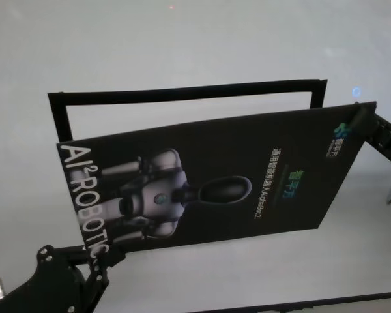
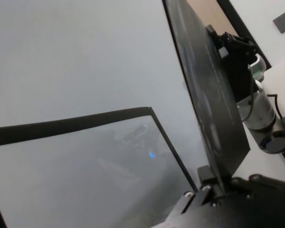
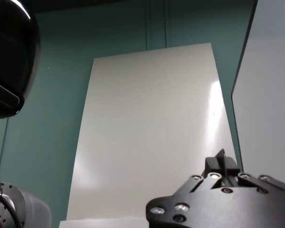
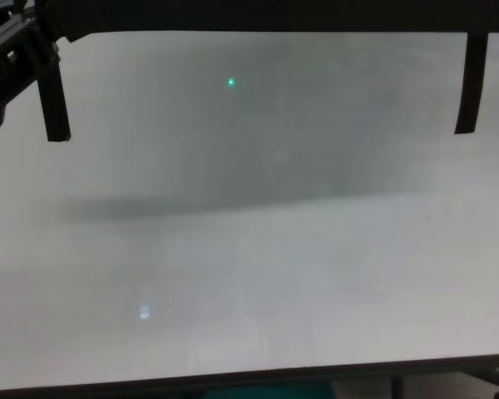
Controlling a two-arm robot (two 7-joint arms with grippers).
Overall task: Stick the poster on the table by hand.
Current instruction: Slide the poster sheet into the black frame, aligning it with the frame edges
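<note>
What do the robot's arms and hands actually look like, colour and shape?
Both grippers are matte black with angular jointed links. The left gripper shows small silver screws. The right gripper continues into a ridged black arm with a thin dark cable; its wrist has a silver cylinder.

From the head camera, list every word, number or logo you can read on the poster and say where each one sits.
"AI²ROBOTIC": large white letters running along the poster's short edge by the left gripper.
"AlphaBot 2": end of a small white line beside the printed robot; the Chinese characters before it are too small to read.
Green characters mid-poster and the corner logo by the right gripper: both seem to read "智平方", less clearly in the logo.
</note>
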